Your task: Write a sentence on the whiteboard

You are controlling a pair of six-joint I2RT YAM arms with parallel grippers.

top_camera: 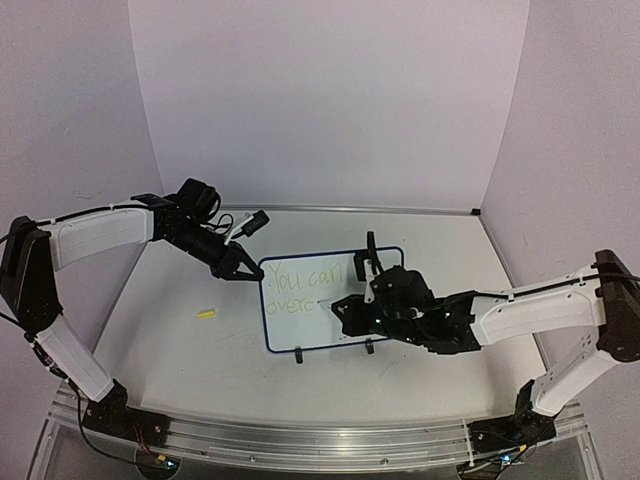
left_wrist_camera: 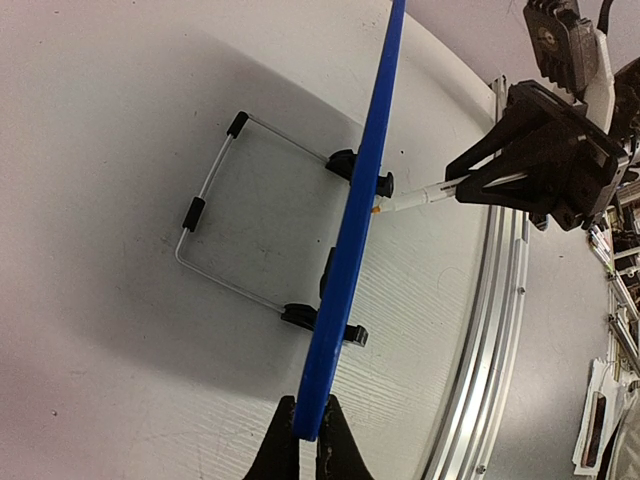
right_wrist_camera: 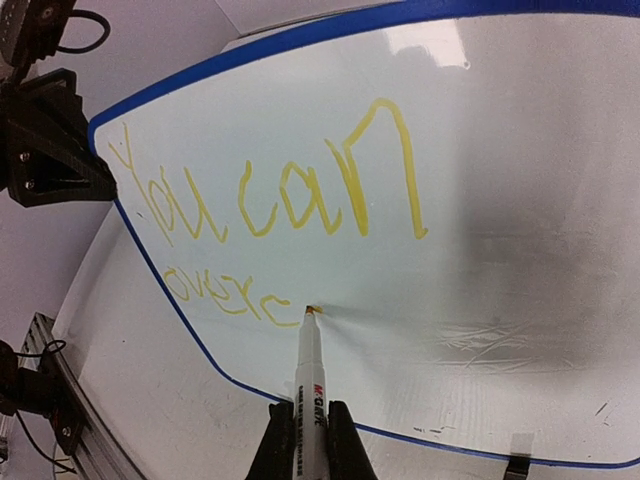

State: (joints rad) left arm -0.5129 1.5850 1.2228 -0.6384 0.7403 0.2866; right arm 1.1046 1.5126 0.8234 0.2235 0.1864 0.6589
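Right wrist view, nearest first: right gripper pressed together on a white marker. The barrel points away and its yellow tip touches the whiteboard. On it the sentence in thin yellow-green: "You can" on the upper line, "overc" below, with the tip just right of that last c. Board is glossy white, with a thin blue frame and rounded corners. Bare white runs right of the tip and under the second line to the frame. At the board's far left edge, left gripper, dark, against the frame.

Left wrist view: left gripper's fingers pinch the frame, seen edge-on. A wire stand sits behind the board, with black clips at the frame.

Top view: board sits mid-table, between the two arms, held up by the stand. A small yellow piece lies left of it, apart. Tabletop runs on left of the board and behind it to the wall.
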